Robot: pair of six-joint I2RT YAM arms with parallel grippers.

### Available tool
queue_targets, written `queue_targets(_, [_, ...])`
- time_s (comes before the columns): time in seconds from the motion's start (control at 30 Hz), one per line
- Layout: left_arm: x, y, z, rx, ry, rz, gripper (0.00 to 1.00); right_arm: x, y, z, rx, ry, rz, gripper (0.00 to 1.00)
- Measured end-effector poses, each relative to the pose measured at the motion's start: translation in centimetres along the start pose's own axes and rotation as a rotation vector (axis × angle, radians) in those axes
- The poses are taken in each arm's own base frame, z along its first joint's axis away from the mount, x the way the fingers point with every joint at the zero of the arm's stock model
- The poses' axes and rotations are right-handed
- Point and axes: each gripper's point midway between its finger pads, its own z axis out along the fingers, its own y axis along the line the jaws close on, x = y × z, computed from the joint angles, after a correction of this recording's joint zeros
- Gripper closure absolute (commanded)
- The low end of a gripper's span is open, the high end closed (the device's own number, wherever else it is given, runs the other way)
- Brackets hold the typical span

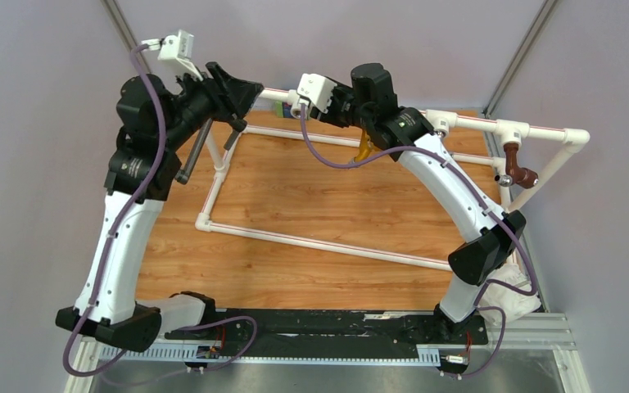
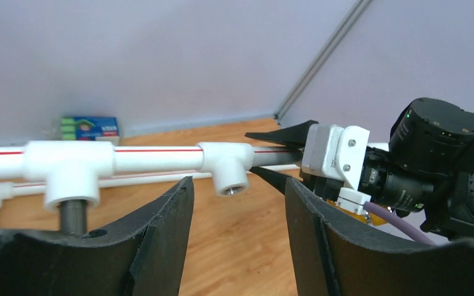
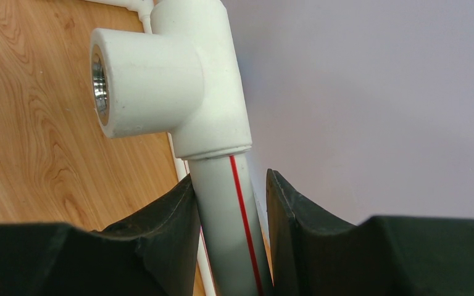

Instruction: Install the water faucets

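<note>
Wood tabletop (image 1: 295,213); right claw (image 3: 229,179) clamps white pipe (image 3: 222,213); brown tap (image 1: 522,173) far right.

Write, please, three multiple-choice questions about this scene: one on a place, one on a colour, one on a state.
1. Where is the dark faucet?
A. flat on the table
B. under a tee of the white frame
C. beside the arm bases

2. What colour is the stripe on the pipe that the right end effector grips?
A. blue
B. green
C. red

3. How is the left end effector?
A. open and empty
B. shut on the faucet
C. shut on a pipe

Answers:
1 B: the top external view shows its tube entering the tee from below.
2 C: a red line runs along the pipe.
3 A: its jaws stand apart with nothing between them.
</note>
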Motion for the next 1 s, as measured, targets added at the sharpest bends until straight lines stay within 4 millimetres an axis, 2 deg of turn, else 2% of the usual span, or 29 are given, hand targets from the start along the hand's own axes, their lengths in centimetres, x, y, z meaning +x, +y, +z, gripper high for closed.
queue_targets(0.07, [-1.6, 0.1, -1.2, -0.034, -0.053, 0.034, 0.35, 0.0, 0.0, 0.0, 0.000, 0.000, 0.000, 0.92])
queue_targets(0.13, [-3.0, 1.1, -2.4, -0.075, -0.096, 0.052, 0.34, 0.0, 0.0, 0.0, -0.001, 0.001, 0.000, 0.92])
queue_targets(0.2, [-4.0, 3.0, -3.4, -0.134, -0.135, 0.062, 0.31, 0.0, 0.0, 0.0, -0.001, 0.000, 0.000, 0.92])
queue_targets(0.27, [-4.1, 5.6, -4.2, -0.199, -0.152, 0.054, 0.27, 0.0, 0.0, 0.0, -0.001, 0.001, 0.000, 0.92])
queue_targets(0.43, [-1.6, 10.8, -4.3, -0.277, -0.106, -0.026, 0.23, 0.0, 0.0, -0.1, 0.000, 0.000, 0.000, 0.92])
queue_targets(0.57, [1.0, 13.4, -3.8, -0.281, -0.050, -0.112, 0.25, 0.0, 0.1, 0.0, 0.000, 0.000, 0.000, 0.92])
queue_targets(0.6, [1.5, 13.7, -3.6, -0.275, -0.039, -0.128, 0.26, 0.0, 0.1, 0.0, 0.000, 0.000, 0.000, 0.92])
queue_targets(0.7, [2.4, 13.9, -3.1, -0.249, -0.013, -0.161, 0.38, 0.1, 0.1, 0.0, 0.000, 0.000, 0.000, 0.92])
queue_targets(0.77, [2.5, 13.6, -2.8, -0.222, -0.006, -0.173, 0.46, 0.0, 0.1, 0.0, 0.000, -0.001, 0.000, 0.92])
queue_targets(0.8, [2.4, 13.4, -2.7, -0.207, -0.006, -0.175, 0.54, 0.0, 0.1, 0.0, 0.000, 0.000, 0.000, 0.92])
queue_targets(0.93, [2.2, 12.8, -2.5, -0.172, -0.010, -0.172, 0.66, 0.0, 0.1, 0.0, 0.000, 0.000, 0.000, 0.92])
queue_targets(1.0, [2.2, 12.5, -2.5, -0.161, -0.007, -0.168, 0.68, 0.0, 0.1, 0.0, 0.000, -0.001, 0.000, 0.92])
